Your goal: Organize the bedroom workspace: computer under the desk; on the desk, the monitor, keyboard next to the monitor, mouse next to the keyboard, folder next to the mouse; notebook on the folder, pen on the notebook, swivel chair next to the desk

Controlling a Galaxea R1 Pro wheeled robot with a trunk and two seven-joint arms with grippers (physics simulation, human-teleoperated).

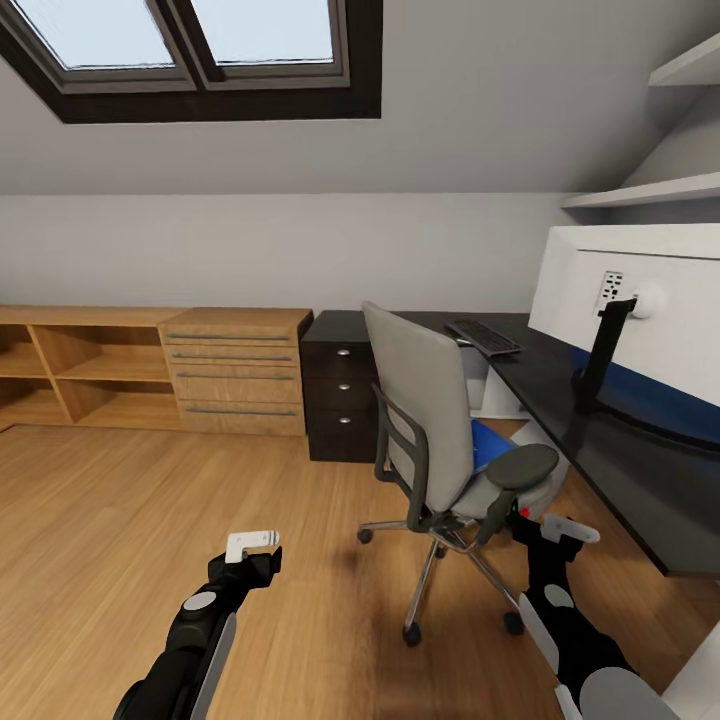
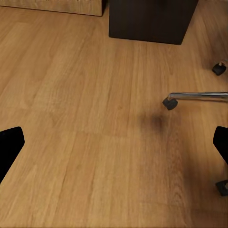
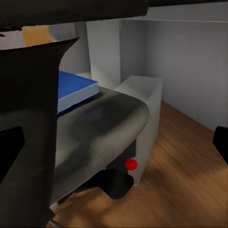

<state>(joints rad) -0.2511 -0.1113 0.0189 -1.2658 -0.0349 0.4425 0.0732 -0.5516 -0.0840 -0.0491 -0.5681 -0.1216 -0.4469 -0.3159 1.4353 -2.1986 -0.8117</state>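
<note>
While the robot faces a pale-walled attic bedroom [image 1: 280, 240], light wood shelves [image 1: 70, 365] and a drawer chest [image 1: 237, 375] line the far wall at the left. Low over the wood floor [image 1: 120, 520], the left gripper [image 1: 255, 545] hangs with its two dark fingertips [image 2: 10, 145] wide apart and nothing between them; its own camera looks down on bare boards and one chrome spoke of the chair base.

Further right stands the black drawer unit [image 1: 340, 400] at the end of the long black desk [image 1: 540, 380]. The swivel chair [image 1: 425, 430] sits in front of the desk, back turned toward the robot, with the blue folder [image 1: 488, 445] lying flat on its seat. On the desk behind it rests the keyboard [image 1: 482, 337], and further right the monitor [image 1: 640, 310] stands with its pale back facing the robot.

The right gripper [image 1: 560, 530] hovers just beside the chair's near armrest [image 1: 522, 466], fingers spread and empty. Its camera shows the folder [image 3: 73, 90] on the seat and the grey computer [image 3: 142, 128] standing on the floor under the desk, a red spot on its front.
</note>
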